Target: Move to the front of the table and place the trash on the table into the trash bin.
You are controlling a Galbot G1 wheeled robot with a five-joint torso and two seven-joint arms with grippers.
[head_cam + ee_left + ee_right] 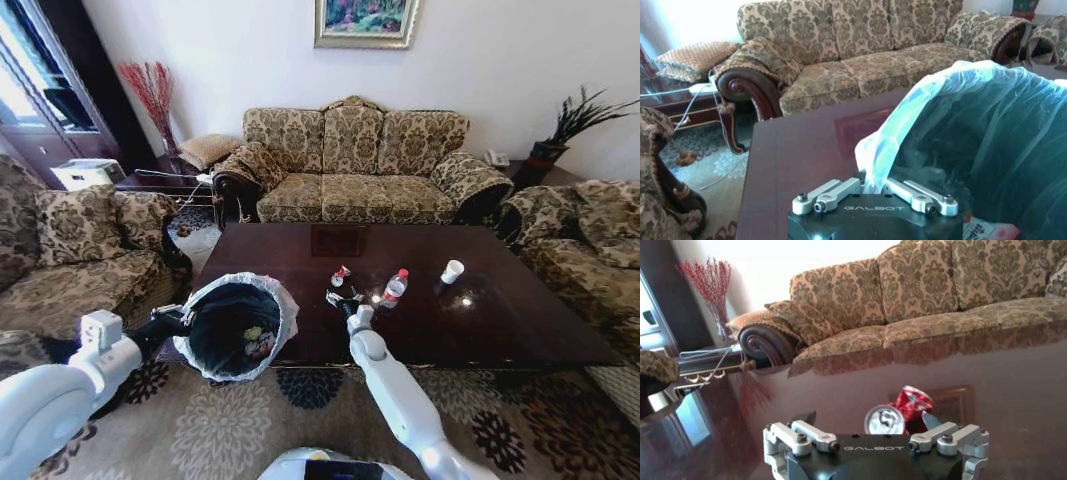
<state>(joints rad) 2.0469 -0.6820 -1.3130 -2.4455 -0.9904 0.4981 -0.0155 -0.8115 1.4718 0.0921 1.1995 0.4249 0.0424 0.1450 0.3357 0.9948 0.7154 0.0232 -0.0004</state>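
Observation:
The glossy dark table [500, 320] carries a crushed red-white can [341, 275], a red-capped clear bottle [395, 288] and a white paper cup [452, 271]. My right gripper [346, 304] reaches over the table's near side and is open. The wrist view puts the can [899, 410] just ahead of my right gripper [867, 419], in line with the gap between its fingers. My left gripper [186, 319] holds the black trash bin [236, 326] at the table's front left corner. It [873, 183] is shut on the bin's rim and white liner [953, 115]. Some litter [258, 342] lies inside.
A patterned sofa [355, 165] stands behind the table, with armchairs on the left [80, 250] and right [585, 235]. A small side table [160, 180] sits at the back left. A patterned carpet [220, 430] covers the floor in front.

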